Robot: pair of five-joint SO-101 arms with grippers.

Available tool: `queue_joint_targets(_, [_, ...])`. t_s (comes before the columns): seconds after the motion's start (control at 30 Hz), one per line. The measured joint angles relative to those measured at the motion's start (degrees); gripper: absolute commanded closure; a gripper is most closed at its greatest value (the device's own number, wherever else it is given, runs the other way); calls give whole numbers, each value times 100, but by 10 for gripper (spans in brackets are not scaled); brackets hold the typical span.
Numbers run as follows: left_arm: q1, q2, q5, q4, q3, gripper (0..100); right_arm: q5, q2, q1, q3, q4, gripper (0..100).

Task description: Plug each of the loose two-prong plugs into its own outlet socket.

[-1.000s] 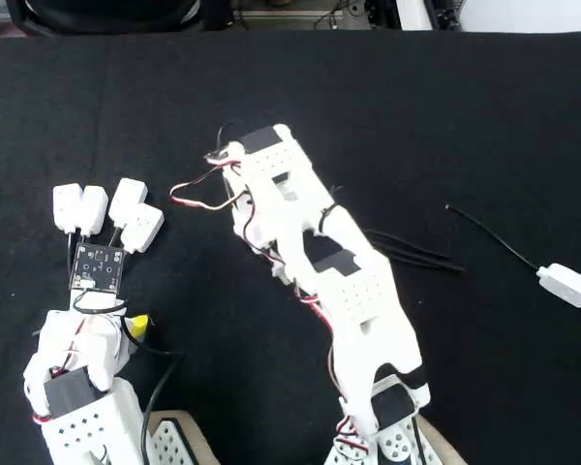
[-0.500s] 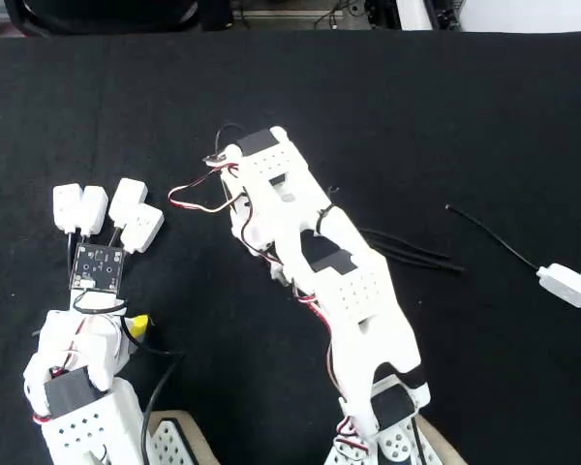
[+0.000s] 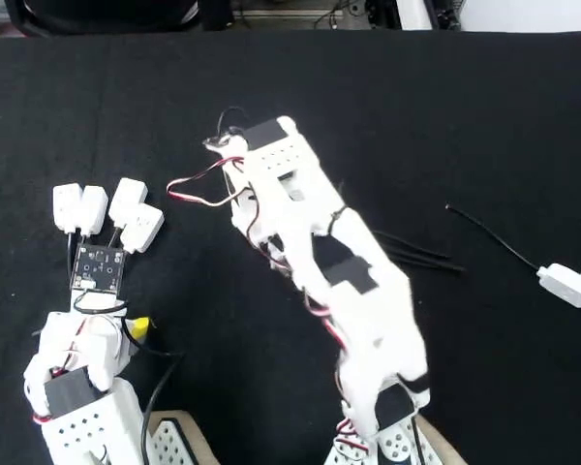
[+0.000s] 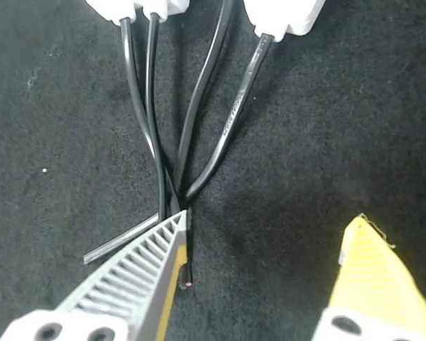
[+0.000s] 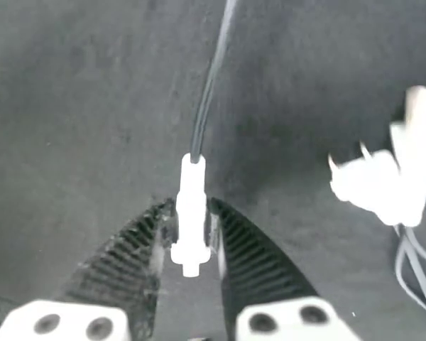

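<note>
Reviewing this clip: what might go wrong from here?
1. The right gripper pinches the plug by its broad sides, but it may still twist when pushed in.
2. The left gripper sits open over the socket cables, holding nothing, so the sockets may slide away under the push.

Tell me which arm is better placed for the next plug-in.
Right, probably. The right end effector is shut on a plug, not far from the sockets. The left end effector is open above the cords, holding nothing.
</note>
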Motion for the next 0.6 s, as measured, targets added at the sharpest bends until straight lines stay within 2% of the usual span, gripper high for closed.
queue_joint_targets(0.17, [132, 0, 9, 9, 0, 738, -202, -1503, 0, 1521, -879, 986])
queue_joint_targets(0.3, [387, 0, 9, 9, 0, 743, -431, -3103, 0, 2954, -1811, 986])
queue_joint_targets(0.47, [1011, -18, 9, 9, 0, 743, -897, -5187, 0, 4818, -3367, 986])
queue_joint_targets(0.6, [1837, -18, 264, 0, 0, 742, -1468, -6558, -18, 6268, -4897, 986])
